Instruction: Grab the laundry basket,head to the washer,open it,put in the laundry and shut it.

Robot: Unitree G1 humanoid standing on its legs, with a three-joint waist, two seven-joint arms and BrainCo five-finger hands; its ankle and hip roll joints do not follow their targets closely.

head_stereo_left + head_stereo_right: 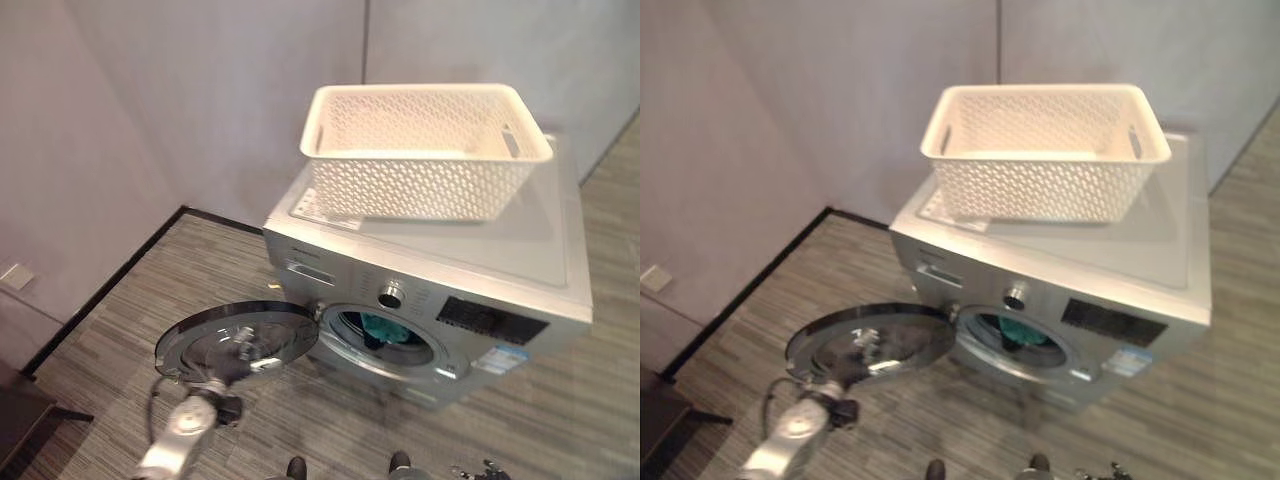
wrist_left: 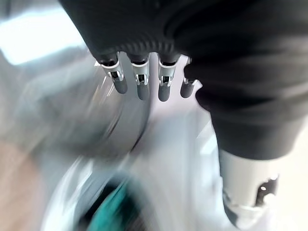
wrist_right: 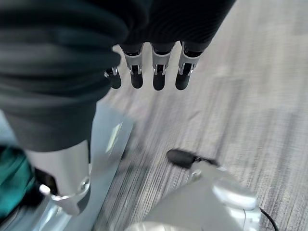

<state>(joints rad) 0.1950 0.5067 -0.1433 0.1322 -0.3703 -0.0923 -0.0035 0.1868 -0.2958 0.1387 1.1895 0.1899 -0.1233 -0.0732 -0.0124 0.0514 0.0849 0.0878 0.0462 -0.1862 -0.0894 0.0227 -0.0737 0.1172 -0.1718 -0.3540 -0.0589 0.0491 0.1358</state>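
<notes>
We are standing before the washer (image 1: 430, 290) with its round door (image 1: 240, 343) swung wide to our left, lying open and nearly flat toward the floor. The white laundry basket (image 1: 425, 150) is resting empty on top of the machine, set there, we judge, so both arms are free for the door work. The teal laundry (image 1: 380, 328) is already sitting inside the drum, showing through the opening, so loading looks done and shutting the door is what remains.

Our left hand (image 2: 139, 82) is hanging just by the open door's near edge, fingers straight and relaxed, holding nothing; the left wrist view is showing the door rim and a streak of teal past the fingertips. We judge it is placed there to push the door round toward the opening.

Our right hand (image 3: 154, 72) is hovering low over the striped floor (image 1: 560, 400) beside the washer's front, fingers likewise extended and loose, gripping nothing. It looks idle, kept clear of the door's swing.

The next push needs to carry the door all the way to its latch.
</notes>
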